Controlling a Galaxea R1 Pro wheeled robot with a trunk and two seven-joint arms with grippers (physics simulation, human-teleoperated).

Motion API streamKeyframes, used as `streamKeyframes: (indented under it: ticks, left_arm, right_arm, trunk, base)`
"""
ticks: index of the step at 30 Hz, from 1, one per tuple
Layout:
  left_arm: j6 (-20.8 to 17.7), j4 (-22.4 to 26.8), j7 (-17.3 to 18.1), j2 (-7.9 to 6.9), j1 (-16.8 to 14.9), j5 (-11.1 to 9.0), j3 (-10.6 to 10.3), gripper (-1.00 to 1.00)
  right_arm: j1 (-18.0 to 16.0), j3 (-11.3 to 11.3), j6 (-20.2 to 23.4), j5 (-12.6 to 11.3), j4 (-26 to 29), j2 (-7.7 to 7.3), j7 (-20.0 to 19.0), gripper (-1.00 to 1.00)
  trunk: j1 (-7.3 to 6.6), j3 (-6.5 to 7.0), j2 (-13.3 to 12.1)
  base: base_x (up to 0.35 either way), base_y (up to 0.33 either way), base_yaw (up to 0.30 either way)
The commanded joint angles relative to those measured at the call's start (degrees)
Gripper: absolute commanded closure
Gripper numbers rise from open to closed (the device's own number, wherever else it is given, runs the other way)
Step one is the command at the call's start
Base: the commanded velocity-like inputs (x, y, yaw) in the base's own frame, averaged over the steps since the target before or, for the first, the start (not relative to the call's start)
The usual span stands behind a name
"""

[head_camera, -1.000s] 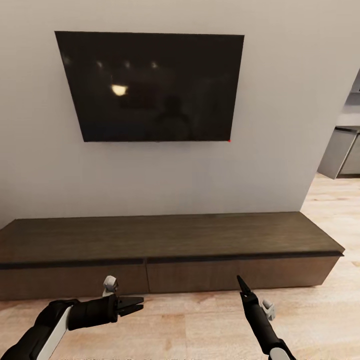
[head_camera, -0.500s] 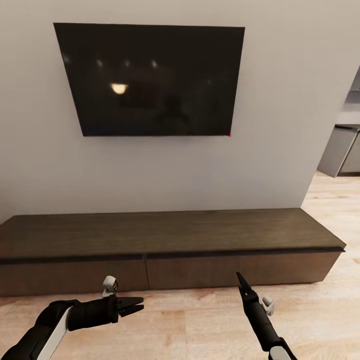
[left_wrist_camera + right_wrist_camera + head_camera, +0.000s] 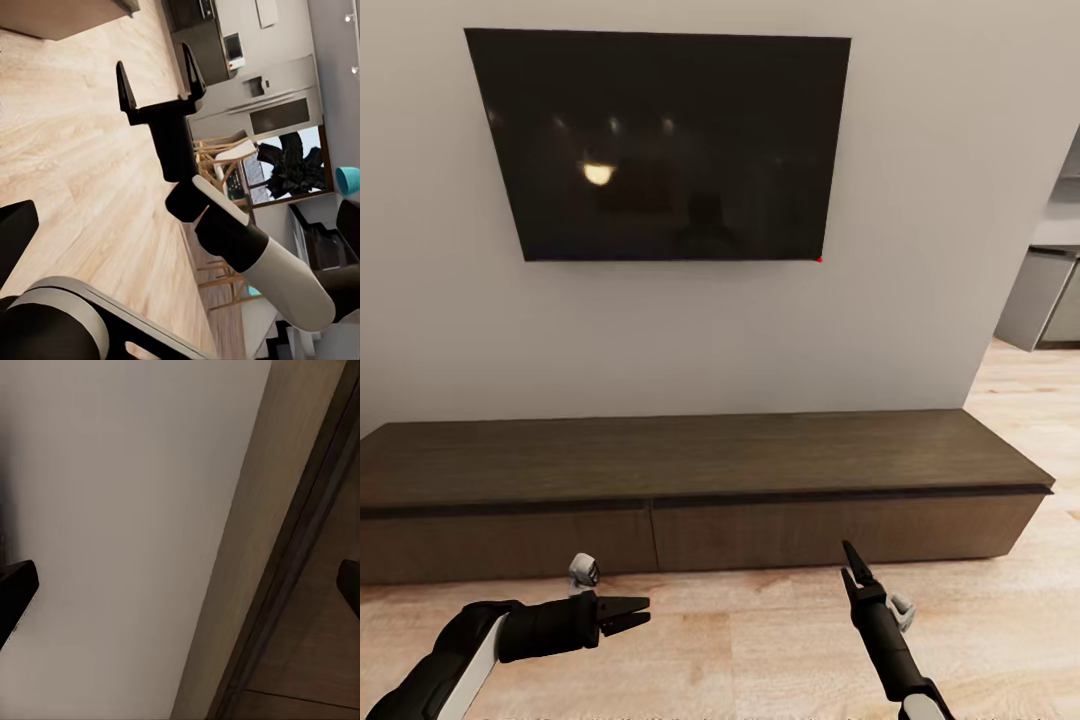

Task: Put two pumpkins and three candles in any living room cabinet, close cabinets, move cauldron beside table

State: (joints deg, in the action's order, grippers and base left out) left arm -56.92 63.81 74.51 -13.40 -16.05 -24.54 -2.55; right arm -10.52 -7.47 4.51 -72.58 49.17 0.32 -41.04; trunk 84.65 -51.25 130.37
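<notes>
Presently both grippers hang low over the wood floor (image 3: pixel 740 650), short of the cabinet. The left gripper (image 3: pixel 628 616) points toward 3 o'clock, its fingers spread wide and holding nothing. The right gripper (image 3: pixel 852 566) points toward 12 o'clock; the left wrist view shows its fingers (image 3: pixel 124 86) spread wide with nothing between them. The cabinet (image 3: pixel 690 465) lies at 12 o'clock from both, its long axis running 9 to 3 o'clock along the wall (image 3: pixel 920 150) under the dark screen (image 3: pixel 660 145). The right gripper is judged nearer, just short of the right drawer front (image 3: pixel 840 530); that arm looks better placed for a pull. Cabinet appearance: dark brown, flat bare top, two wide drawer fronts, both shut.
</notes>
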Motion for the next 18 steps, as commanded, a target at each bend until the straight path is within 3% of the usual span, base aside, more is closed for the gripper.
streamKeyframes:
  ticks: [1, 10, 18]
  left_arm:
    - [-0.5, 0.0, 0.1, -0.05, 0.0, -0.2, -0.1, -1.00]
    - [-0.5, 0.0, 0.3, -0.08, 0.0, -0.3, -0.2, -1.00]
    - [-0.4, 0.0, 4.3, -0.17, 0.0, -0.1, -0.2, -1.00]
  right_arm:
    - [0.0, -0.1, 0.5, -0.6, 0.0, -0.03, -0.8, -1.00]
    - [0.0, 0.0, 0.6, -0.6, 0.0, -0.08, -3.7, -1.00]
    - [0.0, 0.1, 0.5, -0.3, 0.0, 0.07, -4.0, -1.00]
  trunk:
    - [0.21, -0.24, 0.4]
    - [2.19, -1.85, 4.0]
    - [3.95, -3.29, 7.3]
  base:
    - [0.000, 0.000, 0.000]
    - [0.000, 0.000, 0.000]
    - [0.000, 0.000, 0.000]
